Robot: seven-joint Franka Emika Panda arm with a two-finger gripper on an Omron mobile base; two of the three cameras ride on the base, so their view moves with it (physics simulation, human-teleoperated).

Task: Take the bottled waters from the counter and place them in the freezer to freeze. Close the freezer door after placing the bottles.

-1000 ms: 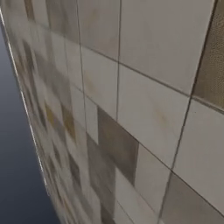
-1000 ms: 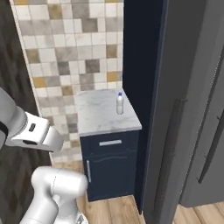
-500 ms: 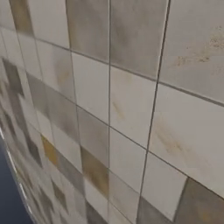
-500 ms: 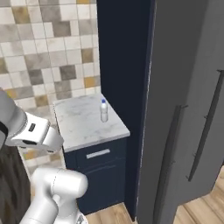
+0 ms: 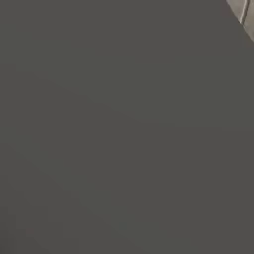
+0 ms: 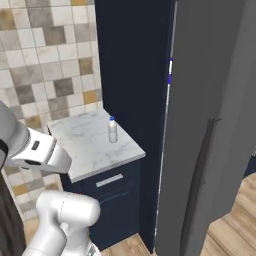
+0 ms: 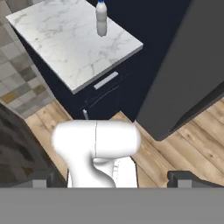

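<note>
One plain whitish bottled water (image 6: 112, 131) with a blue cap stands upright near the far right edge of the marble counter (image 6: 82, 147). In the hand view the bottle (image 7: 101, 19) sits at the top, on the counter (image 7: 61, 41), far from my gripper (image 7: 112, 180). The gripper is open, its fingertips (image 7: 41, 179) wide apart with nothing between them. The dark grey freezer (image 6: 210, 100) rises on the right, its door open and its long black handle (image 6: 197, 185) facing me. The labelled bottle is out of view.
A tall navy panel (image 6: 132, 65) stands between the counter and the freezer. The navy cabinet (image 6: 112, 200) has a silver bar handle. Tiled wall (image 6: 45, 60) lies behind, wood floor (image 7: 183, 148) below. A flat dark grey surface (image 5: 124, 129) is close before the left base camera.
The base has driven, so both base views shifted: the counter and freezer have come closer and moved across the right base view, and the left base view went from tiles to dark grey.
</note>
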